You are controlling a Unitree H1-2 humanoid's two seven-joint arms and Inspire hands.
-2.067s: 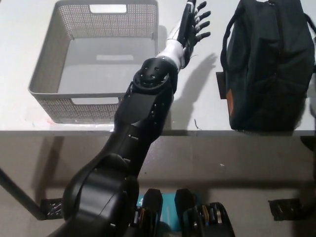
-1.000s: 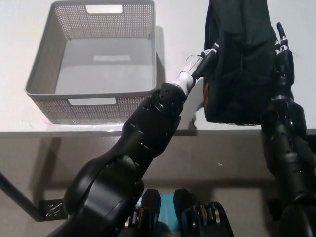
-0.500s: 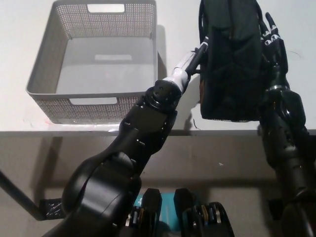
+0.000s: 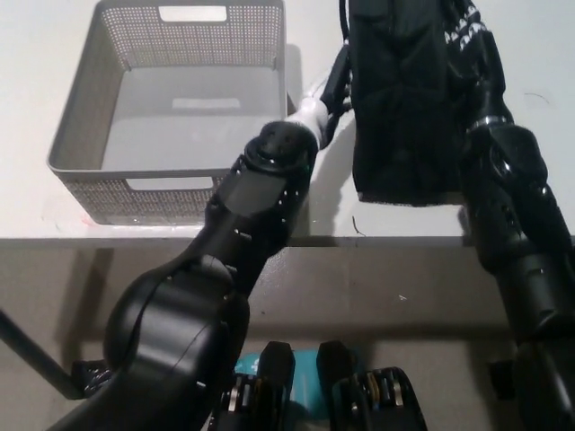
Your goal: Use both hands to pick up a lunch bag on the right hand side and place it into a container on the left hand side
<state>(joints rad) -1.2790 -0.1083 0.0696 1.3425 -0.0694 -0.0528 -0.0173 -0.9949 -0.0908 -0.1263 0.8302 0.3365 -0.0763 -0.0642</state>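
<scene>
The black lunch bag (image 4: 400, 99) stands at the far right of the white tabletop (image 4: 539, 215), squeezed between the two hands. Its lower edge appears to hang just clear of the surface, judging by the shadow beneath it, though I cannot be sure it is off the tabletop.

The left hand (image 4: 337, 81) presses against the bag's left side; only a dark sliver of it shows past the white wrist, so whether its fingers are spread or curled cannot be told. The right hand (image 4: 467, 36) lies flat against the bag's right side, its fingers (image 4: 460, 25) extended and close together along the fabric rather than wrapped round anything.

The grasp reads as a two-sided clamp. The bag is soft and too wide for one hand, so pressure from opposite sides is what holds it.

The grey perforated basket (image 4: 81, 117) sits well apart to the left, open side up and with nothing in it. The carry across to it is not yet done, and uneven pressure could let the bag slip.
</scene>
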